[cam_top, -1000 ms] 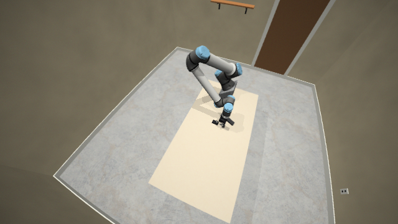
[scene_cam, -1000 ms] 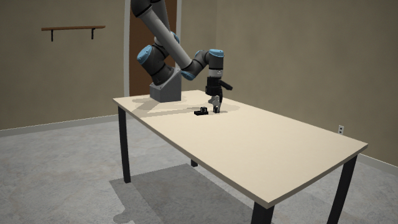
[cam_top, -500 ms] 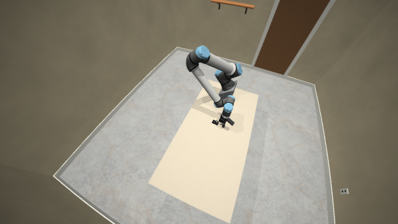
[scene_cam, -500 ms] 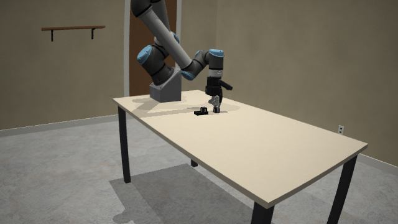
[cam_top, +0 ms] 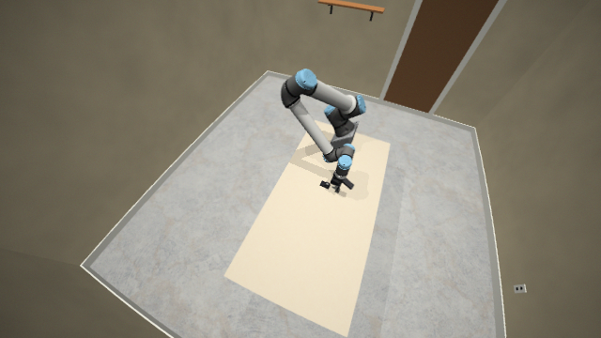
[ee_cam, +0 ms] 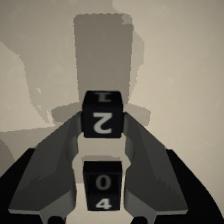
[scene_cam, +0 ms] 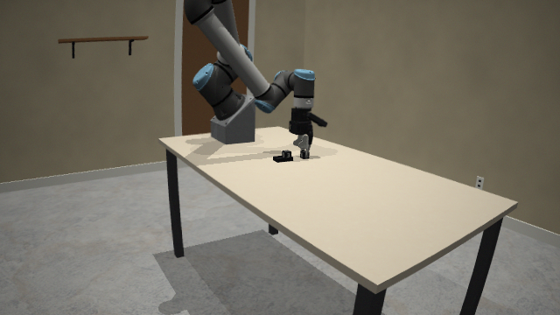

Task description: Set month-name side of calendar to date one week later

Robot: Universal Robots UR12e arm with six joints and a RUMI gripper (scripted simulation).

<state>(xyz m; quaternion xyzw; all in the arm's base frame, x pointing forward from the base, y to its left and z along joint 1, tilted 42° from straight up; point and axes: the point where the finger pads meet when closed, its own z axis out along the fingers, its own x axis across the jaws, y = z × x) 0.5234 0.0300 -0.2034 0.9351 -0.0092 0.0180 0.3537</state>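
Black date cube [ee_cam: 102,114], showing 2, stood on the surface [scene_cam: 350,192] right of the tray [scene_cam: 282,157], pinched by nearly closed fingers; an off-centre grip could let it twist when lifted.

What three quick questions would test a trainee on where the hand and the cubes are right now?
1. True or false: the hand is shut on a cube.
2. Which digit on that cube faces the wrist camera? A: 2. B: 7. C: 5.
3. Fill in: in the exterior view, the tray lies to the ___ of the hand.
Key: 1 true; 2 A; 3 left.
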